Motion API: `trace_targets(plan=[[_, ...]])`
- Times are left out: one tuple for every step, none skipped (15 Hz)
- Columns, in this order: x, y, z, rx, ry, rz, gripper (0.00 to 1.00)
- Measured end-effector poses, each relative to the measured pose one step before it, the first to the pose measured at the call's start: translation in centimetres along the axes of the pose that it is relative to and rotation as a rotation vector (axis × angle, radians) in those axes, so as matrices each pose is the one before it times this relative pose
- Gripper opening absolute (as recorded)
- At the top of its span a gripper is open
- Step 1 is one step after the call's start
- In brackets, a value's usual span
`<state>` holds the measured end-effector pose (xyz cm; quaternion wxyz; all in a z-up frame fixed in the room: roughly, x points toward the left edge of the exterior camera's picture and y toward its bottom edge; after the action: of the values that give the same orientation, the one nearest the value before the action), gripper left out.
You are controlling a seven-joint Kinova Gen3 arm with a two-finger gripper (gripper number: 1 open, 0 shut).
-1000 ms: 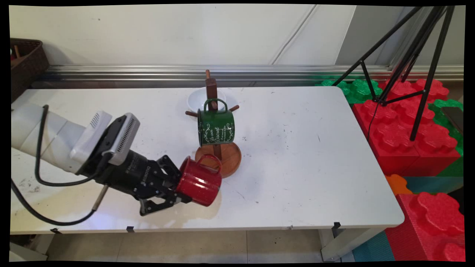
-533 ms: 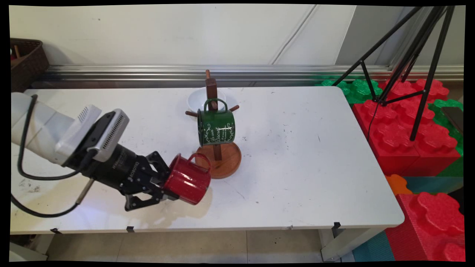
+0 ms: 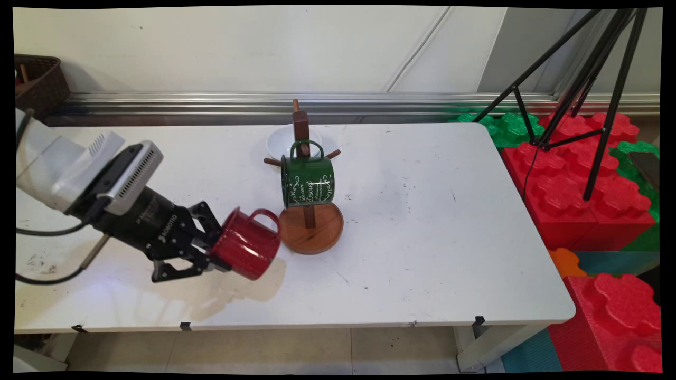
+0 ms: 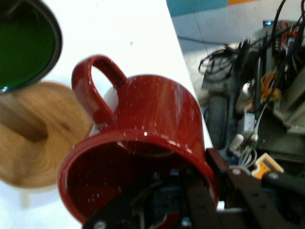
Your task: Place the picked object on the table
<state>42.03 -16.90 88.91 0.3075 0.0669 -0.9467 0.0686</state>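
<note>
Main view: gripper (image 3: 214, 258) clamps red mug (image 3: 247, 244) beside wooden rack (image 3: 310, 228).

Rack (image 3: 308, 211) stands mid-table (image 3: 422, 237). One mug (image 3: 307, 179) hangs on rack, front side. Bowl (image 3: 282, 140) on table just behind rack. Second mug (image 3: 245, 250), on its side, clamped by gripper (image 3: 211, 256), left-front of rack base, close beside it.

Red speckled mug (image 3: 245, 250) lying sideways, handle up, lower-left of centre, clamped at its rim by black gripper (image 3: 214, 257)
</note>
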Motion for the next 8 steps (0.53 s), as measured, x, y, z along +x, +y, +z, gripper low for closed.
trace_targets(plan=[[-0.186, -0.303, -0.415, -0.00045, -0.00940, 0.00982, 0.00], [-0.214, -0.281, -0.420, -0.00062, -0.01009, 0.00839, 0.00], [-0.195, -0.215, -0.349, -0.00143, -0.00944, 0.00728, 0.00], [-0.253, -0.247, -0.408, -0.00181, -0.01143, 0.00739, 0.00], [-0.290, -0.213, -0.405, -0.00221, -0.01294, 0.00420, 0.00], [-0.269, -0.162, -0.344, -0.00259, -0.01213, 0.00154, 0.00], [-0.328, -0.167, -0.392, -0.00248, -0.01472, -0.00074, 0.00], [-0.337, -0.162, -0.373, -0.00172, -0.01592, -0.00245, 0.00]])
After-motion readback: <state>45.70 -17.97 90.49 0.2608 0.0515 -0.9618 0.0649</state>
